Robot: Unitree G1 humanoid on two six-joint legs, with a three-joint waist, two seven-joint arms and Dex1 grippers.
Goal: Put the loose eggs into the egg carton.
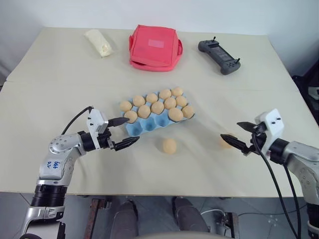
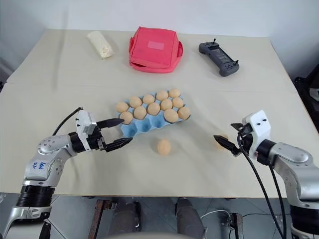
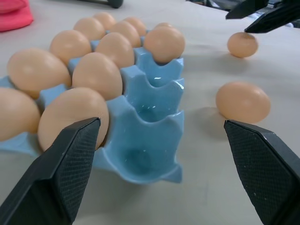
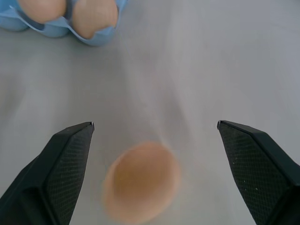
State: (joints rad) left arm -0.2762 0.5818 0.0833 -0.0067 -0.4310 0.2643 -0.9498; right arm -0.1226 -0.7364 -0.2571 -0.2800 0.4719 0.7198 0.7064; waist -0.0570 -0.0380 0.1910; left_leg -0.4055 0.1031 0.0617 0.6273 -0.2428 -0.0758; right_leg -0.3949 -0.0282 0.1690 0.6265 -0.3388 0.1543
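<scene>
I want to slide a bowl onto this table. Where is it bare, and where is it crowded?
Bare: the table's left side beside the egg carton, and the strip between carton and red pouch. Crowded: in front of the carton, where two loose eggs lie between the open left gripper and open right gripper.

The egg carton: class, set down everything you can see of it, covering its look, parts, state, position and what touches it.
The egg carton is a light blue moulded tray, glossy like plastic or coated pulp, with rows of scalloped cups. It lies flat and open near the middle of the table, set at a slant. Twelve pale tan eggs fill the two farther rows and two cups at one end of the near row; the other near-row cups are empty. The open left gripper hovers at its near-left corner, apparently not touching. Two loose eggs lie apart from it.
</scene>
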